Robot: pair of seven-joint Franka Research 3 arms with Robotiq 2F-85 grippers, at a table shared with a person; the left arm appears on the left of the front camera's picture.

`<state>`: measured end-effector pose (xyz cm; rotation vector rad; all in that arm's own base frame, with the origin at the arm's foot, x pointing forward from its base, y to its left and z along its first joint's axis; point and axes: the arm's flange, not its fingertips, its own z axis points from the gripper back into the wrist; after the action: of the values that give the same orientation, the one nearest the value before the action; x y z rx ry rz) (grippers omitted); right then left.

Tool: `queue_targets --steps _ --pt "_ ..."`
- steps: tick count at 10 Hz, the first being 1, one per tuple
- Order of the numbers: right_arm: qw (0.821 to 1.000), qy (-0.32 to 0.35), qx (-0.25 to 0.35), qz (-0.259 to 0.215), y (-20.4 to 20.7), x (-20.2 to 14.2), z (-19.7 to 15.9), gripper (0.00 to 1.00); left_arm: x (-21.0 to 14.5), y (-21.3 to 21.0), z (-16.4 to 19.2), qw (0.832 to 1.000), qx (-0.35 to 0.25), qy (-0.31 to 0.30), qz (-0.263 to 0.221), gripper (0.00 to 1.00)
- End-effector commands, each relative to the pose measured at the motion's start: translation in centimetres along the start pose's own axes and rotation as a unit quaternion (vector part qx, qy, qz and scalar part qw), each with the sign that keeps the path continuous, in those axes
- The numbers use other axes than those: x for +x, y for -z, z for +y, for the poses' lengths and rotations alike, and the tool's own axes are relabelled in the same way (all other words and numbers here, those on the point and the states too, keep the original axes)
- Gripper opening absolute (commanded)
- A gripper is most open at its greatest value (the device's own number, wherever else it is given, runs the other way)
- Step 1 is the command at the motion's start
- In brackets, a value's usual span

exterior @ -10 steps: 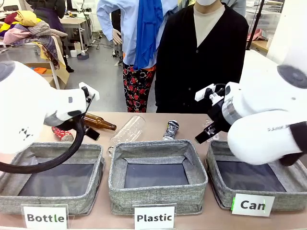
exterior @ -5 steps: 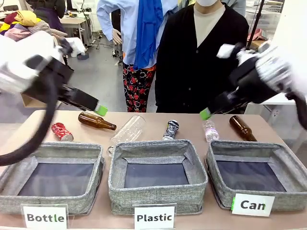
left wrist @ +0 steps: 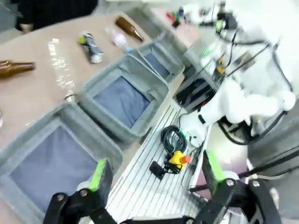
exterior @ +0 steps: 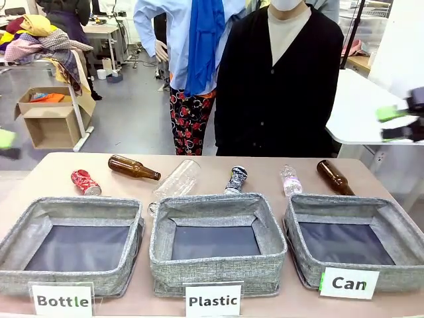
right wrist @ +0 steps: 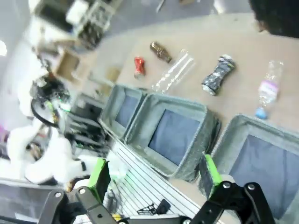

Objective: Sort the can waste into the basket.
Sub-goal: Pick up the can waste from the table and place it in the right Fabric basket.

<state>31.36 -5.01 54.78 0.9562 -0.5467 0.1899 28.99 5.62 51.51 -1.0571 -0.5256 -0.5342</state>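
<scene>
Red can [exterior: 85,182], black can [exterior: 235,179] both on counter [exterior: 53,165], outside Can basket [exterior: 396,218]. Basket floor bare: nothing sorted, both cans left. Black can nearer basket, red far to basket's left. Left fingers [left wrist: 98,173], right fingers [right wrist: 208,171] spread, pinching nothing, raised well apart from cans and basket.

Bright even light, blurred wrist views (motion smear)
</scene>
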Motion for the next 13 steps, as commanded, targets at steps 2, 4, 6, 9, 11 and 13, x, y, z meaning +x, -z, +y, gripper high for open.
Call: queue_targets --steps 2,4,6,9,11,13 --pt "0.988 0.124 0.047 -0.079 -2.9 -4.6 -9.9 1.0 -4.1 -1.9 9.6 0.986 -0.075 -0.109 -0.1 1.0" --pt "0.976 0.176 0.062 -0.113 -4.9 -6.2 -14.0 1.0 -5.5 -2.2 11.8 0.972 -0.106 -0.144 -0.154 1.0" --pt "0.969 0.207 0.057 -0.124 -5.0 -7.1 -16.3 1.0 -5.7 0.0 10.0 0.969 -0.105 -0.135 -0.18 1.0" --pt "0.967 0.216 0.059 -0.123 -6.9 -6.3 -17.2 1.0 -6.7 -2.4 12.2 0.97 -0.098 -0.152 -0.163 1.0" --pt "0.967 0.216 0.059 -0.123 -6.9 -6.3 -17.2 1.0 -6.7 -2.4 12.2 0.97 -0.098 -0.152 -0.163 1.0" --pt "0.967 0.216 0.059 -0.123 -6.9 -6.3 -17.2 1.0 -6.7 -2.4 12.2 0.97 -0.098 -0.152 -0.163 1.0"
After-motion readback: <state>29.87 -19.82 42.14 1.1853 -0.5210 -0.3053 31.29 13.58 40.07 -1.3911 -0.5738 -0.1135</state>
